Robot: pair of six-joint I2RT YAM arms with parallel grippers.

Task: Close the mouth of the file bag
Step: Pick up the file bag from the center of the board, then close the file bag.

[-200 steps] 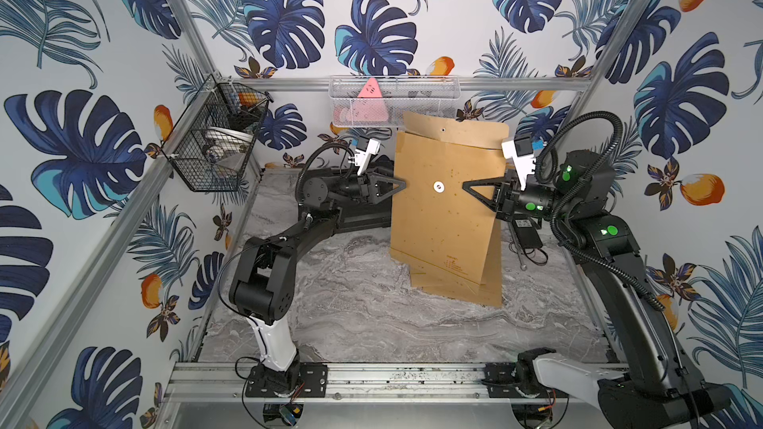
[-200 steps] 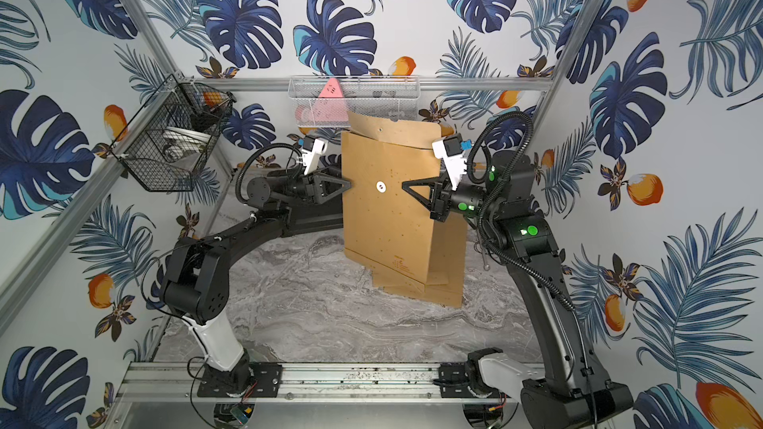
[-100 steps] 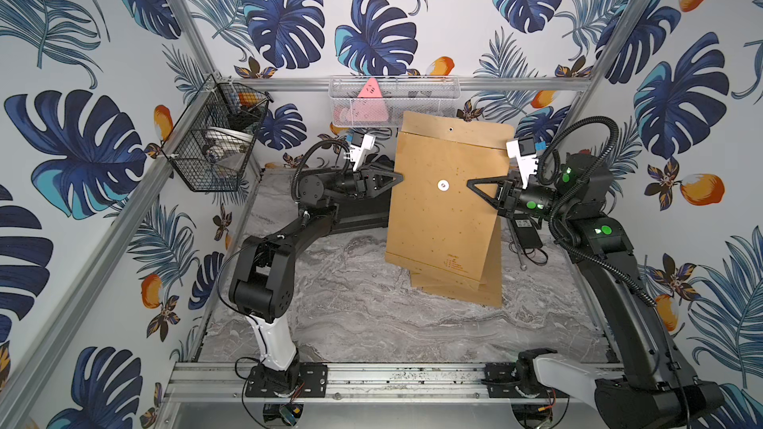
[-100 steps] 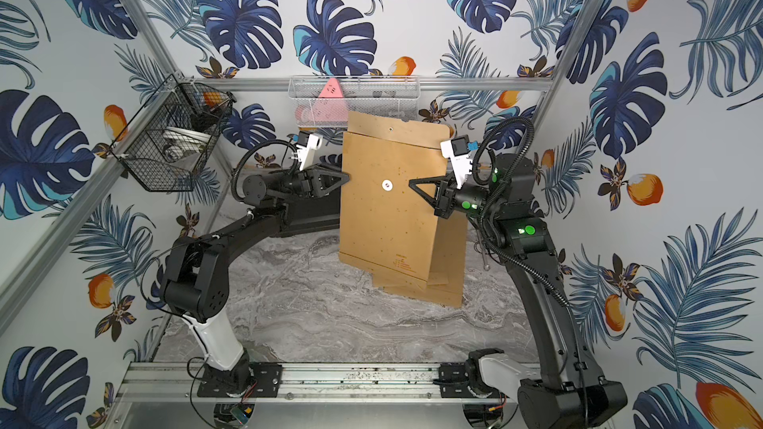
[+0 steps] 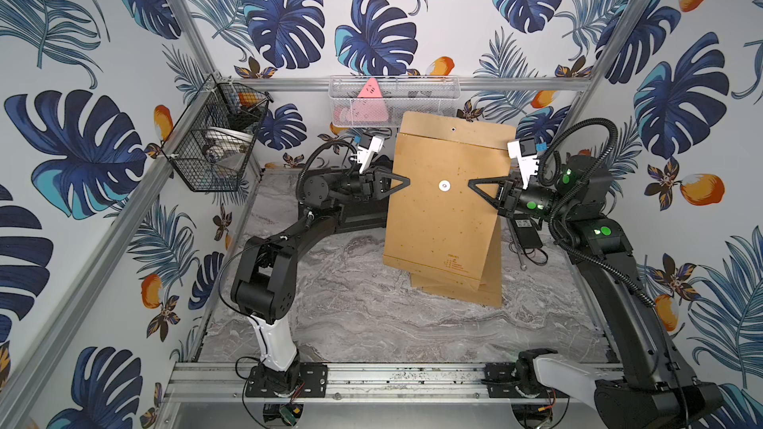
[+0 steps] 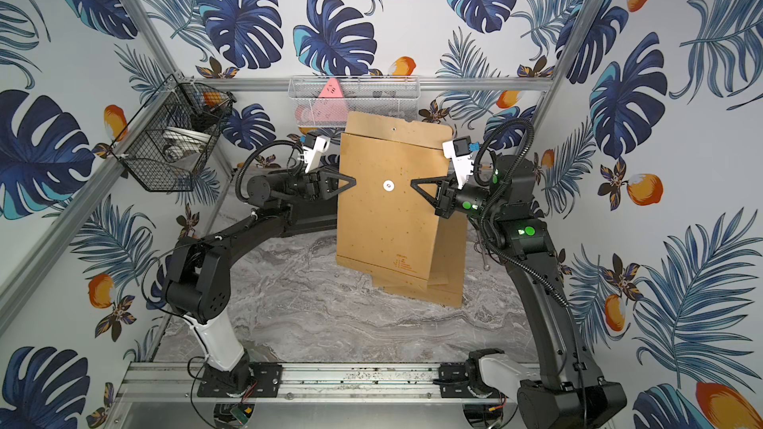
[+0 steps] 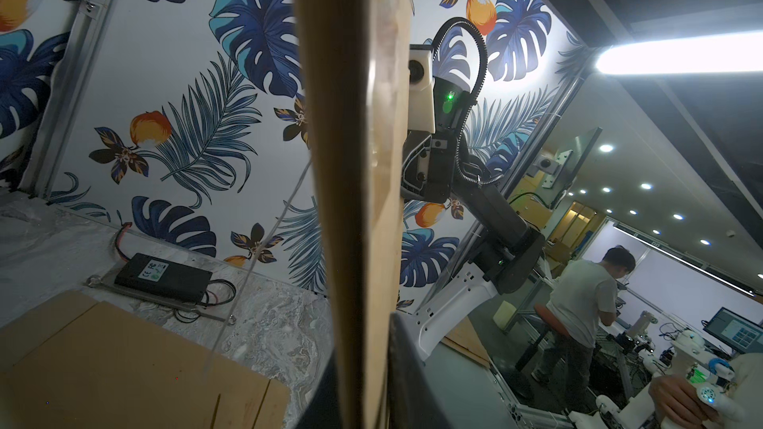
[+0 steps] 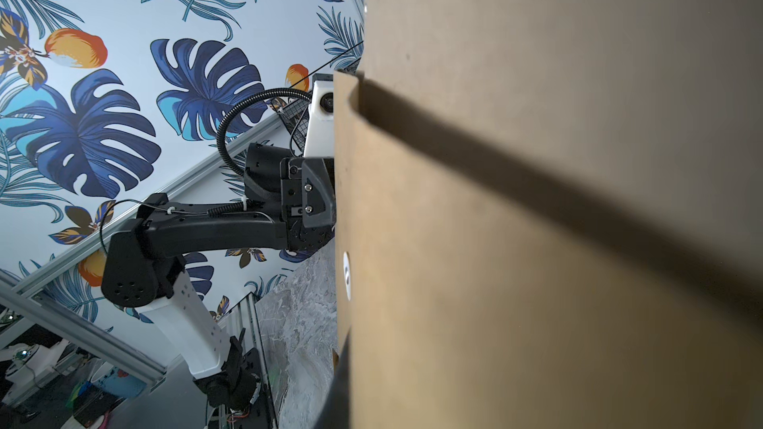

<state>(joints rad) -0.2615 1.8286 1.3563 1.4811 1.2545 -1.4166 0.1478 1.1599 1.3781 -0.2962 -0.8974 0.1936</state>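
- Left tool (image 5: 404, 182): clenched on the file bag's left edge.
- File bag (image 5: 437, 224): held upright above the worktop's (image 5: 351, 315) far middle. Flap (image 5: 454, 132) stands unfolded, so the mouth looks not yet closed. Folding and fastening remain.
- Right tool (image 5: 475, 185): clenched on the right edge.
- Surroundings: wire basket (image 5: 214, 146) on the left wall, spare bags (image 5: 489, 290) beneath, power adapter (image 5: 525, 229) at the worktop's right edge.

Leaf-print walls (image 5: 454, 14), marble tbl (image 5: 371, 315)

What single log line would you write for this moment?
left fingers: shut on file bag | right fingers: shut on file bag | file bag: held upright | flap: open
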